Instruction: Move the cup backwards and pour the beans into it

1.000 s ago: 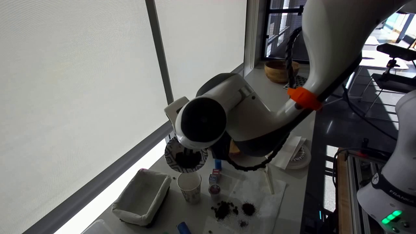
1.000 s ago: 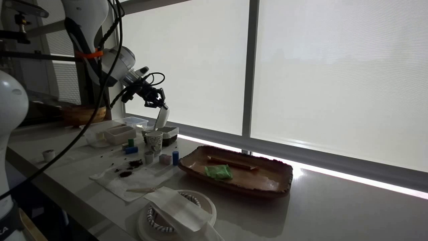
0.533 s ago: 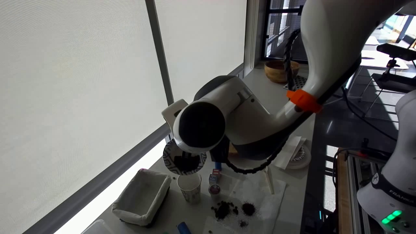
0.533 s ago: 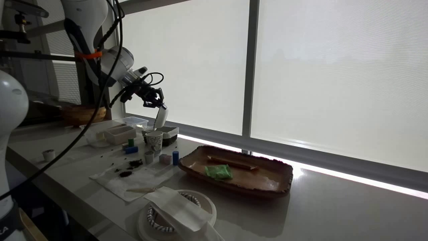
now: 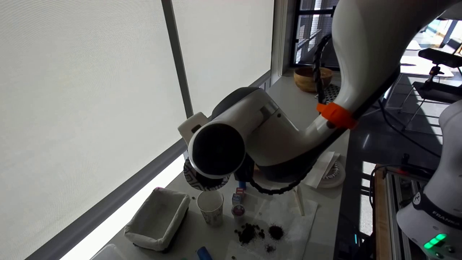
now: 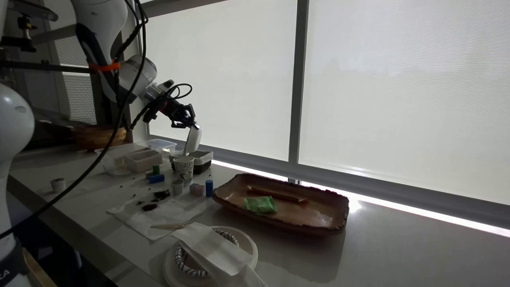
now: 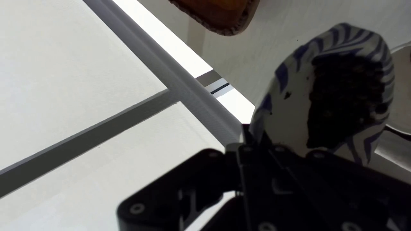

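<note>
Bowl (image 7: 290,120): partly behind the arm (image 5: 274,137) in an exterior view; blurred in the wrist view. Beans (image 7: 346,99): mostly too dark to tell singly. Gripper (image 7: 257,138): cut off by the wrist view's lower edge. Paper cup (image 6: 184,169): floor hidden in an exterior view. Tray (image 6: 305,213): mostly behind the arm in an exterior view. Plate (image 6: 250,249): partly under a napkin (image 6: 217,249), cut off below in an exterior view. Pale round thing (image 7: 401,91), wrist view's right edge: kind uncertain

In an exterior view, FRANKA (image 5: 447,219) stands on a dark band (image 5: 426,207) around the white robot body (image 5: 449,159) at the near right, beside a round emblem (image 5: 417,198). In an exterior view, a letter A (image 6: 6,274) shows on the band, near left
</note>
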### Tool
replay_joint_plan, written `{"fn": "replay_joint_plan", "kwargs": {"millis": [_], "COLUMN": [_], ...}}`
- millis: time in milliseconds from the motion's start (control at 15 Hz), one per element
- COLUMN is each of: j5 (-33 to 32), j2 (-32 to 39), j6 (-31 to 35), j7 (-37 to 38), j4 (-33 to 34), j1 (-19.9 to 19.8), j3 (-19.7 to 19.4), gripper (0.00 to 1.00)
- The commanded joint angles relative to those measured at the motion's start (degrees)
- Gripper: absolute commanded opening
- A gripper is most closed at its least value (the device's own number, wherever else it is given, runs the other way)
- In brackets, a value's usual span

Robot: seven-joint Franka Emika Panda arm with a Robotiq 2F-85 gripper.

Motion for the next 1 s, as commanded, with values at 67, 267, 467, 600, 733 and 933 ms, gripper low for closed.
{"fn": "replay_joint_plan", "kwargs": {"millis": [67,267,467,600,733,933], "j5": [-1.5,-1.8,-2.5,-2.6,-2.1,-2.2], "j2": [1.0,1.0,0.7,0.0,-0.7,-1.2], "j6": [-2.1,-2.6,-2.4,-0.1,0.8,2.9], "j7": [0.9,1.1,1.3,1.7,3.1,5.7], "j4": [1.1,1.3,1.0,0.1,-0.8,-1.8], "j1": [0.3,0.5,0.6,-0.1,-0.6,-1.5], "j3": [1.0,1.3,1.6,1.7,1.6,1.4], "gripper": [0.01,0.01,0.01,0.01,0.01,0.01]}}
